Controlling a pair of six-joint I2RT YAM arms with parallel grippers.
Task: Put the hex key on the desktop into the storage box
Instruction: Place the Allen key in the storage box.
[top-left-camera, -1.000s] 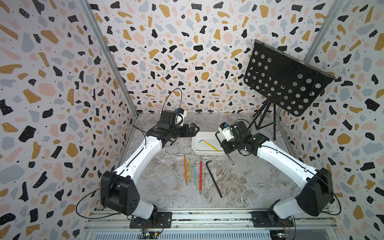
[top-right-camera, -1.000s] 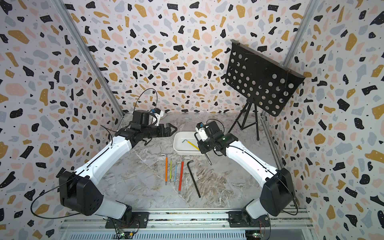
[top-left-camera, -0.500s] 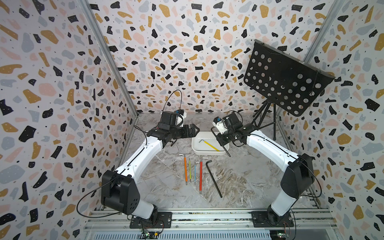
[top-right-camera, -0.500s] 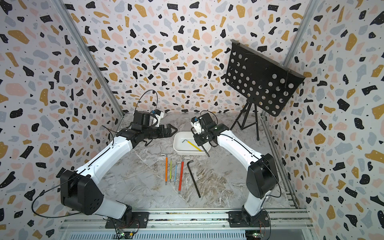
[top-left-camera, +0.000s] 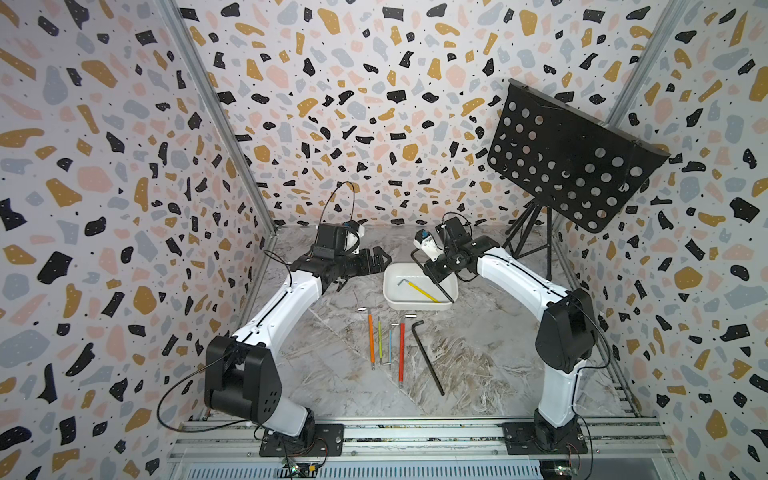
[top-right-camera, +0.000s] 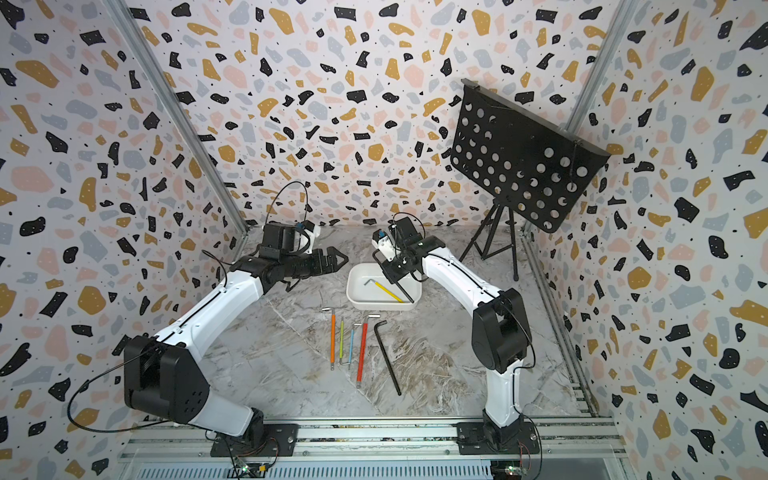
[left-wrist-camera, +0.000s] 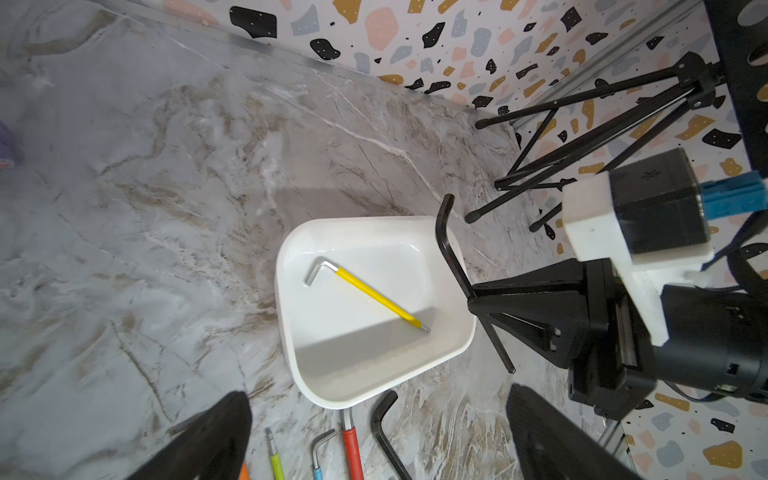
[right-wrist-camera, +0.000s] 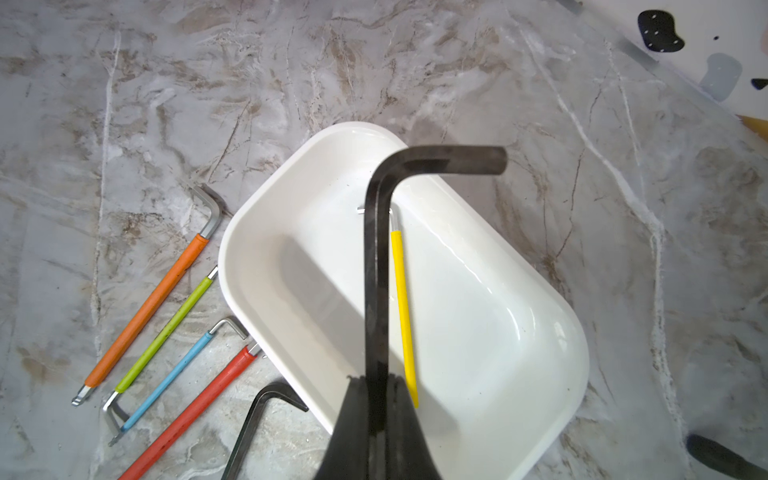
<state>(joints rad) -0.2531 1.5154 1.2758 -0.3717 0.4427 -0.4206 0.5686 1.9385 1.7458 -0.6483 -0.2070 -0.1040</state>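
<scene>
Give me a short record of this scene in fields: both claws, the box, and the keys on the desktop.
right claw: shut on black key, held over the box
left claw: open, empty, beside the box
box contents: yellow key only
desktop: orange key, green key, blue key, red key, second black key, side by side in front of the box
back corner: stand
</scene>
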